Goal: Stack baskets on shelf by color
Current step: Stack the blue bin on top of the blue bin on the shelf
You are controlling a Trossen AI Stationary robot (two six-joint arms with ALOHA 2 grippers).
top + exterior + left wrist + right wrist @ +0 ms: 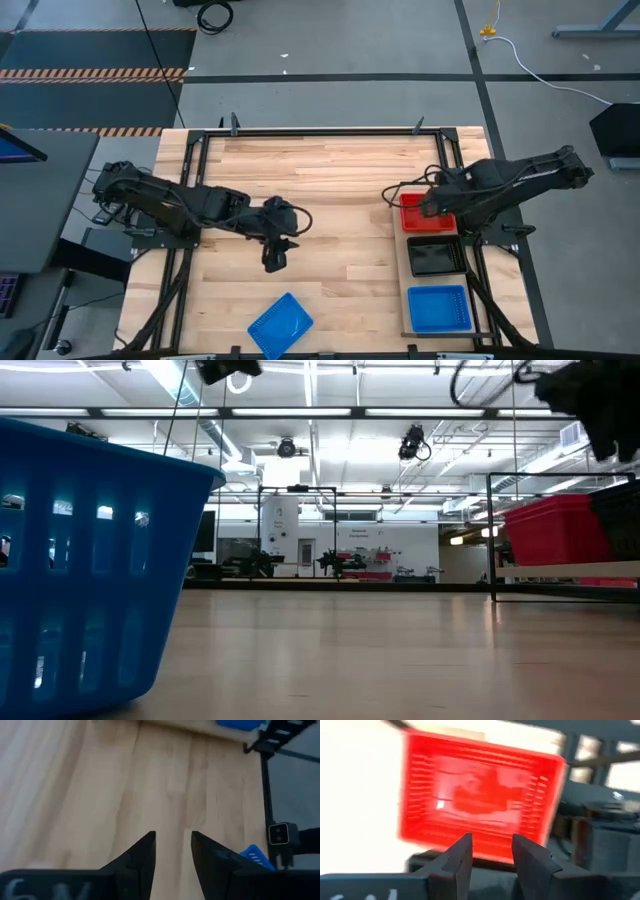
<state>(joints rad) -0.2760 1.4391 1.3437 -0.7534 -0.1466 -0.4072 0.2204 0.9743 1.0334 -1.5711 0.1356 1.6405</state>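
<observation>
The shelf lies along the table's right edge. It carries red baskets at its far end, a black basket in the middle and a blue basket at its near end. How many are stacked in each I cannot tell. One loose blue basket rests on the tabletop near the front edge. My right gripper is open and hovers over the red basket. My left gripper is open above bare wood near the table's middle, with the loose blue basket's corner beside it.
The planked tabletop is framed by black rails. In the low view the loose blue basket fills the left side, and the red basket sits on the shelf at right. Bare wood lies between both arms.
</observation>
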